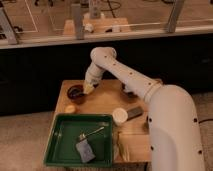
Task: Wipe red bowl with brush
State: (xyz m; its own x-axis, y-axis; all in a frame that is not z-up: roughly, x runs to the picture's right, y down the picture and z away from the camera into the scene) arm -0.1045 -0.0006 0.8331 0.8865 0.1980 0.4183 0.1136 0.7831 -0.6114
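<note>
The red bowl (76,93) sits near the far left corner of the wooden table (107,97). It is small, round and dark red-brown. My white arm reaches from the lower right across the table. The gripper (89,86) hangs just right of the bowl, over its right rim. A dark brush (88,89) reaches from the gripper's tip into the bowl. I cannot tell whether the brush touches the bowl.
A green tray (62,145) at the front left holds a thin metallic utensil (91,133) and a grey block (85,151). A yellow-orange lump (70,108) lies before the bowl. A white cup (119,116), a grey block (134,112) and a dark bowl (129,91) stand right.
</note>
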